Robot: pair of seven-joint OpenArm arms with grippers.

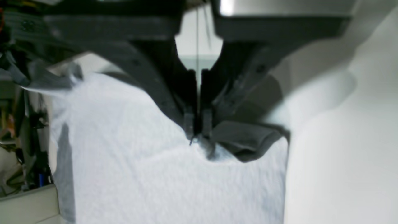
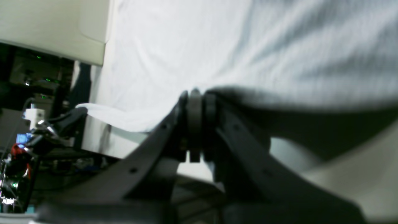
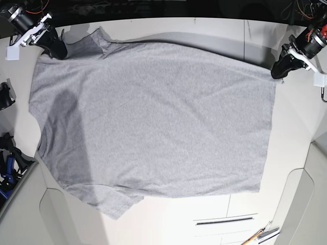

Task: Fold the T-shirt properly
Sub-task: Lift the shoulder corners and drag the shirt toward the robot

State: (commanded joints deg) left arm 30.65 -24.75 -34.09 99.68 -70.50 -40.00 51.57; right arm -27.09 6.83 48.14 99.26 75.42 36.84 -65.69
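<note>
Holding the soft, light heather-grey cotton T-shirt (image 3: 168, 122) takes a pinch at each end of its raised edge. My left black end effector (image 1: 198, 133) is closed on one end, and my right black end effector (image 2: 200, 96) is closed on the other. The cloth hangs down from both tips, then spreads over the pale tabletop (image 3: 296, 132) in front of them. It should bend easily, so I'd keep both pinches and pull gently, or the middle may sag and crease.
</note>
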